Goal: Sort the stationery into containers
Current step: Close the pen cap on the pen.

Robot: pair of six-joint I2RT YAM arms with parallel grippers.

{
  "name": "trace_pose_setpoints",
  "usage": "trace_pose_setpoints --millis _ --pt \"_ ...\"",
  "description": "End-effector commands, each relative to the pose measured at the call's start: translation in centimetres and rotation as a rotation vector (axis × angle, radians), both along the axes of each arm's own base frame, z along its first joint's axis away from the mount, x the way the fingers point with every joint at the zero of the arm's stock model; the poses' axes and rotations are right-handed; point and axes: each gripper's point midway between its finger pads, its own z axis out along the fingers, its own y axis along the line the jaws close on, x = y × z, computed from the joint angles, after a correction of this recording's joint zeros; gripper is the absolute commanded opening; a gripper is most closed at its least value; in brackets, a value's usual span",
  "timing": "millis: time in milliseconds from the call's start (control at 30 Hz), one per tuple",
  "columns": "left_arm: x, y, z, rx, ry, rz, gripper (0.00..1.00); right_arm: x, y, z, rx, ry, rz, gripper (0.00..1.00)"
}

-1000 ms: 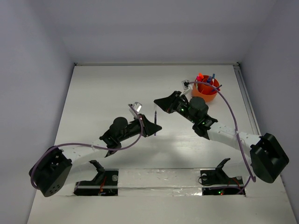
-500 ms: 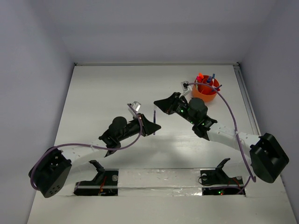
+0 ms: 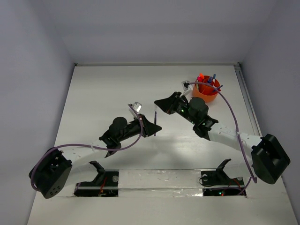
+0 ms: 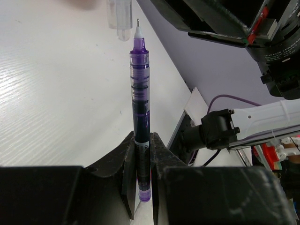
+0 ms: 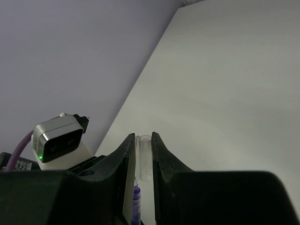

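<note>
Above mid-table, left hand (image 4: 142, 138) clenches a purple pen (image 4: 139, 84) (tip bare); right hand (image 5: 142, 138) pinches a clear cap (image 5: 144, 161).

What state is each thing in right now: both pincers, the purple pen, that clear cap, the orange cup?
left pincer: shut on the purple pen
purple pen: uncapped, tip bare
right pincer: shut on the clear cap
clear cap: off the pen, close beside its tip
orange cup: upright, pens standing in it

L hand (image 4: 142, 140) & R hand (image 5: 143, 140) both clamped (tips close together).
</note>
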Motion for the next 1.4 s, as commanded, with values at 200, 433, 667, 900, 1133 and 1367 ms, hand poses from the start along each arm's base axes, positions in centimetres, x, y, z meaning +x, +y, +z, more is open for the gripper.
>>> trace_pose_setpoints --millis 200,433,667,900,1133,1367 --pt "0.5 -0.4 1.9 -0.043 -0.059 -0.006 0.0 -0.1 -0.7 5.1 0.042 -0.128 -0.035 0.0" --pt "1.0 -0.6 2.7 -0.044 -0.086 0.004 0.0 -0.2 -0.8 3.8 0.024 -0.107 -0.034 0.0" --pt "1.0 -0.8 3.0 -0.049 -0.09 -0.005 0.0 -0.1 -0.4 3.3 0.02 -0.096 -0.021 0.0" --pt "1.0 -0.8 3.2 -0.056 -0.088 -0.008 0.0 -0.4 0.3 3.2 0.023 -0.094 0.005 0.0" --pt "1.2 -0.7 3.3 -0.054 -0.095 0.006 0.0 -0.6 0.2 3.1 0.024 -0.09 0.01 0.0" --pt "1.5 -0.5 4.4 -0.069 -0.112 0.029 0.0 -1.5 0.5 2.1 0.031 -0.074 0.026 0.0"
